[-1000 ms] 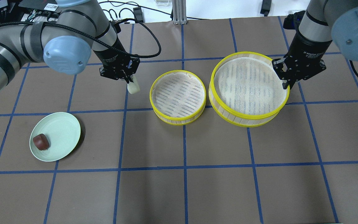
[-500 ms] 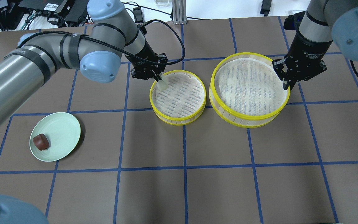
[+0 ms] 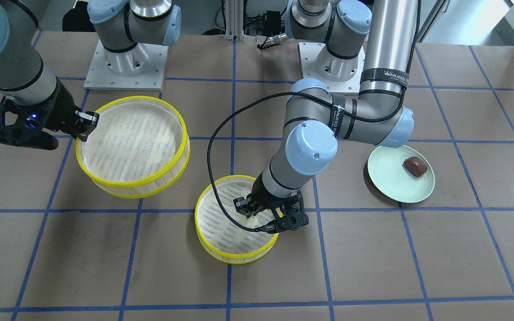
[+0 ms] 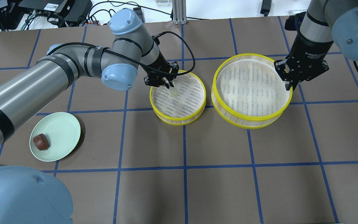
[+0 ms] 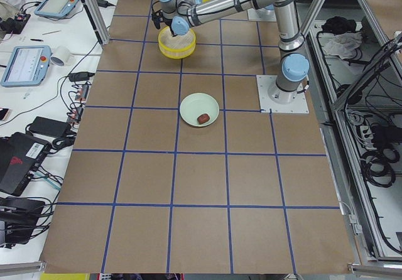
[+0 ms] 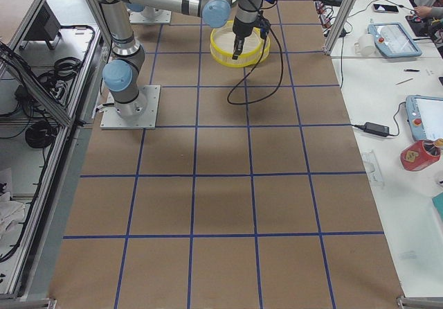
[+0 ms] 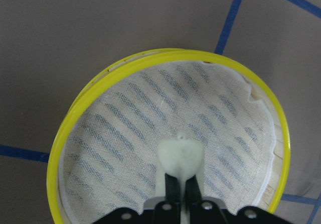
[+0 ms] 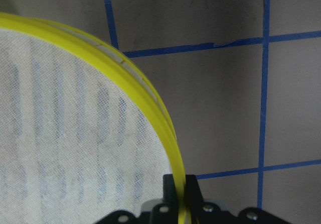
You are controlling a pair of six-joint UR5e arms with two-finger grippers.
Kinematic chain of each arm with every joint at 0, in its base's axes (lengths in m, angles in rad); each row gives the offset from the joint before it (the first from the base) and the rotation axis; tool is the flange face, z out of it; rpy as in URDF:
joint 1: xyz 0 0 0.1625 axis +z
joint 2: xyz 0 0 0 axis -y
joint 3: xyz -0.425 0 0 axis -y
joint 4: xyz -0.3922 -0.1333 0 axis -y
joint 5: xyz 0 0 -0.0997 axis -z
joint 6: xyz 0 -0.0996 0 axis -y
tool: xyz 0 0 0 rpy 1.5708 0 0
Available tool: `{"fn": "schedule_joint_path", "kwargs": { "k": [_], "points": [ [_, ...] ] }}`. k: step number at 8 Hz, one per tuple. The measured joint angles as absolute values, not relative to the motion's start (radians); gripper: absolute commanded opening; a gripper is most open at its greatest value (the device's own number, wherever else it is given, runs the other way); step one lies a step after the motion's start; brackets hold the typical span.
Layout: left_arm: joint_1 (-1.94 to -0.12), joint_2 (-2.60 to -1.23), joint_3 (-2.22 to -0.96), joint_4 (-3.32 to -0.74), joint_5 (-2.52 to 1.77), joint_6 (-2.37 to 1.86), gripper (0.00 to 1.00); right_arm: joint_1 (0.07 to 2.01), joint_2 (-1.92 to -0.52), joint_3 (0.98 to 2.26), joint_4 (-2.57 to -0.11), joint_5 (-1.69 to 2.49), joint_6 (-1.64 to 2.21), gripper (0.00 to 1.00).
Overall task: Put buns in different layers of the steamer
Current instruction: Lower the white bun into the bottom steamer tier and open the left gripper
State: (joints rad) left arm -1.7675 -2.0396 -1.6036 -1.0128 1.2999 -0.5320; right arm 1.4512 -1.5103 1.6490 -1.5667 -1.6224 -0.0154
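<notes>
My left gripper [image 4: 169,85] is shut on the cream-white bun [image 4: 172,91] and holds it over the middle of the smaller steamer tray [image 4: 179,121]. The wrist view shows the bun [image 7: 179,156] pinched between the fingers over the white liner; I cannot tell if it touches. The dark reddish-brown bun [image 4: 41,142] lies on the pale green plate [image 4: 70,124] at the front left. My right gripper [image 4: 291,84] is shut on the right rim of the larger steamer tray [image 4: 247,123]; the yellow rim [image 8: 150,103] runs between its fingers.
The smaller tray stands at mid-table, with the larger one held up in the air beside it. My left arm reaches across the table's left half above the plate. A black cable [image 3: 212,147] loops from the left wrist over the table. Blue tape lines grid the brown tabletop.
My left arm has swung right, carrying the white bun from beside the smaller tray to over its liner and lower. The larger tray, in my right gripper, has shifted slightly right.
</notes>
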Motion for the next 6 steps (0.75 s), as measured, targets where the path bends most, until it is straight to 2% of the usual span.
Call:
{"fn": "schedule_joint_path", "kwargs": {
  "k": [6],
  "points": [
    [-1.770, -2.022, -1.602, -1.014, 1.305, -0.542, 1.00, 1.451, -1.512, 1.649, -1.564, -1.628, -0.014, 0.09]
  ]
}}
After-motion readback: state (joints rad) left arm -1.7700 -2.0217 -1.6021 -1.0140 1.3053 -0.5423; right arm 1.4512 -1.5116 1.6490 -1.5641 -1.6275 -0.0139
